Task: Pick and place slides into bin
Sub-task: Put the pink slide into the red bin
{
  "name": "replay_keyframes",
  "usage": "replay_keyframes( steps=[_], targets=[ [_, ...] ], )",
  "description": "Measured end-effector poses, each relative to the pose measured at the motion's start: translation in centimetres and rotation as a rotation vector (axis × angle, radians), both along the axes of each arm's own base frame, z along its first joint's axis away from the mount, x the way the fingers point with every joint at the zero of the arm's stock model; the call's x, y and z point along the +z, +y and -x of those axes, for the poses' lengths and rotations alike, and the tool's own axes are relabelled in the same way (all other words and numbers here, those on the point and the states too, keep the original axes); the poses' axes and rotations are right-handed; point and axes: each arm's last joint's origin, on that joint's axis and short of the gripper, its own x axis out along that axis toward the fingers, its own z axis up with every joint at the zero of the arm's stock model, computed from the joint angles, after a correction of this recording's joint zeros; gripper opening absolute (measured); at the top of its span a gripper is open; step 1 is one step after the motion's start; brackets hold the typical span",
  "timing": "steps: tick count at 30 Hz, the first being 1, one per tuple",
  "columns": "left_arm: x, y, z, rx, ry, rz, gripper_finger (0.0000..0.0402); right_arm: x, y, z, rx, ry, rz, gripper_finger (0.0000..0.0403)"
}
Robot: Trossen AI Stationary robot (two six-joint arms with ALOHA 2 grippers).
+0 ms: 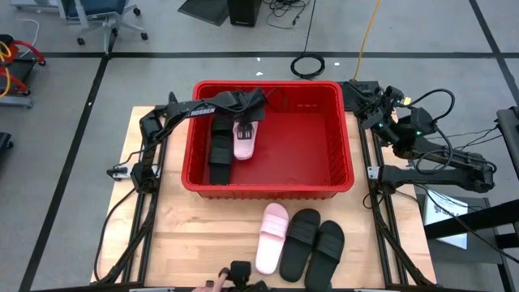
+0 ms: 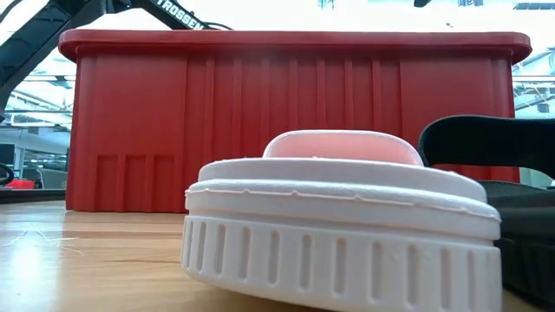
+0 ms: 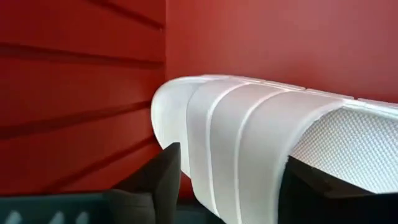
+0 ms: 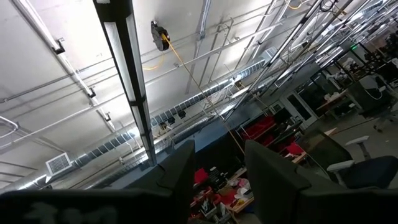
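The left gripper's (image 3: 227, 186) dark fingers (image 3: 163, 180) stand apart on either side of a pink-and-white slide (image 3: 261, 149), its ribbed strap filling the gap between them; whether they touch it cannot be told. In the high view that gripper (image 1: 246, 122) is low inside the bin (image 1: 340, 146), over the same pink slide (image 1: 244, 139), which lies near the bin's rear-left part with a black slide (image 1: 220, 152) just beside it, toward the bin's left wall. One of the bin's red walls shows at the left in the left wrist view (the smooth red beyond the slide is the bin floor), while the right half of the bin floor is bare.

The right gripper (image 4: 217, 174) points up at the ceiling, its fingers (image 4: 267, 171) partly apart and holding nothing; the right arm (image 1: 413, 146) is folded beside the bin's right wall, off the table (image 1: 203, 235).

In front of the bin, on the wooden table, three slides lie side by side: a pink one (image 1: 272, 235), then two black ones (image 1: 298, 242) (image 1: 326, 253), touching or nearly so. The low view looks across the pink slide's white sole (image 2: 338, 234) at the bin's front wall. A person's hand (image 1: 212, 284) shows at the table's front edge. Grey floor surrounds the table.
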Motion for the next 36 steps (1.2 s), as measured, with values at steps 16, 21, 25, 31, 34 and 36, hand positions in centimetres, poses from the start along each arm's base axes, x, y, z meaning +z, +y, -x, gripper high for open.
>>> replay_keyframes(
  steps=[16,21,25,31,34,36],
  targets=[
    [-0.2,-2.9,-0.6,-0.004,0.058,0.05,0.0214,0.0,0.0,0.0,0.002,0.0,0.001,0.013],
    [-0.2,-3.4,-0.9,-0.008,0.052,0.053,0.0214,0.0,0.0,0.0,0.003,0.0,0.001,0.013],
    [0.4,-4.3,-0.8,0.004,0.041,0.082,0.0214,0.0,0.0,0.0,0.008,0.002,0.005,0.013],
    [3.8,-6.5,-0.7,-0.013,-0.063,0.086,0.0214,0.0,0.1,-0.1,0.03,0.002,0.006,0.013],
    [5.9,-7.9,-0.4,-0.029,-0.133,0.088,0.0214,-0.1,0.0,-0.3,0.03,0.006,0.003,0.013],
    [7.3,-8.9,-0.1,-0.032,-0.175,0.087,0.0214,-0.2,-0.1,-0.5,0.034,0.01,-0.003,0.013]
  ],
)
